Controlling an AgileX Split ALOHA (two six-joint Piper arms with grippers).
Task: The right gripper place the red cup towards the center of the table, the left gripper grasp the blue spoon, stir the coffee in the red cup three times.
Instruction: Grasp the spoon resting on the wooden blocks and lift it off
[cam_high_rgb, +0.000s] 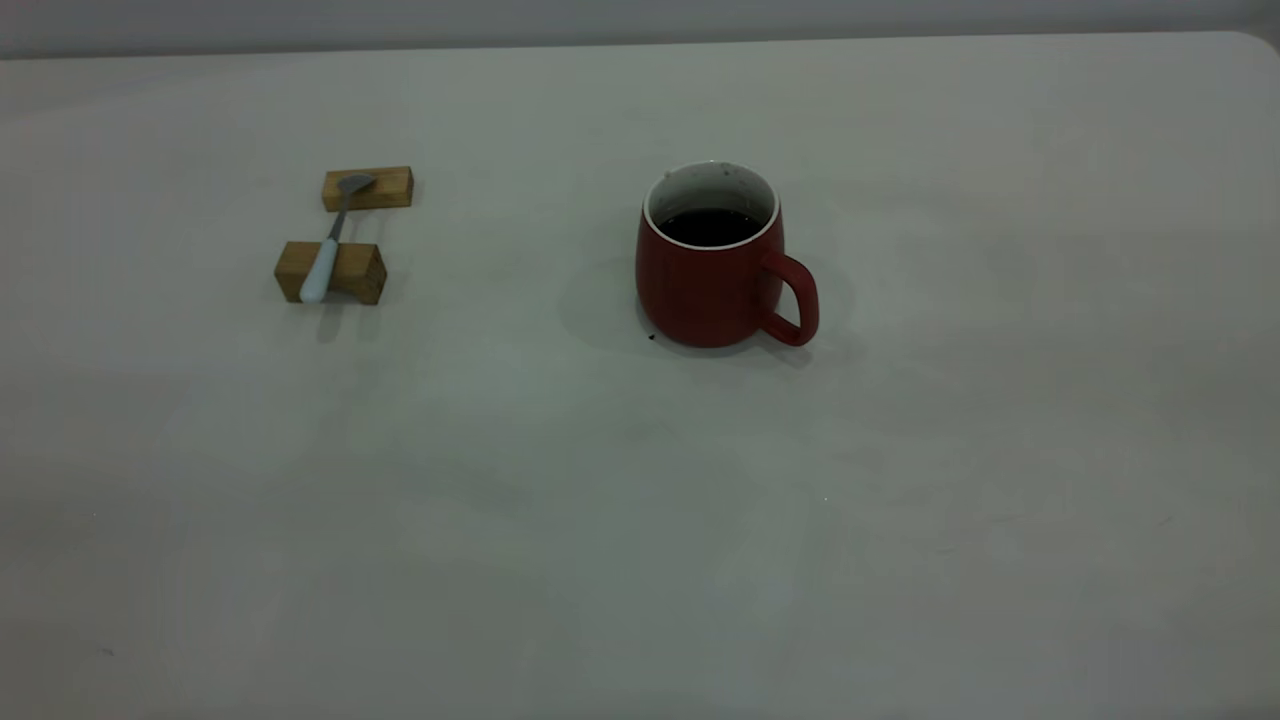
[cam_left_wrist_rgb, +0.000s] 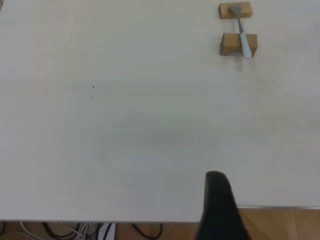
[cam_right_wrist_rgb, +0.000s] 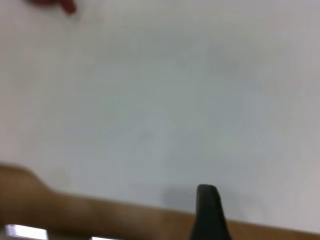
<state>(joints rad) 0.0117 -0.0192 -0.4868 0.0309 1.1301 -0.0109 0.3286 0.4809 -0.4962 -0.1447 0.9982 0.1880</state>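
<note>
left gripper (cam_left_wrist_rgb: 220, 210) just one dark finger showing at the wrist view's edge, right gripper (cam_right_wrist_rgb: 209, 212) same deal, both arms out of the exterior view

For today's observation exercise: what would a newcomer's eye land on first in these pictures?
First the red cup, standing upright near the middle of the table with dark coffee inside and its handle turned to the exterior view's right. Next, to its left, the blue spoon bridging two wooden blocks, bowl on the farther one.
</note>
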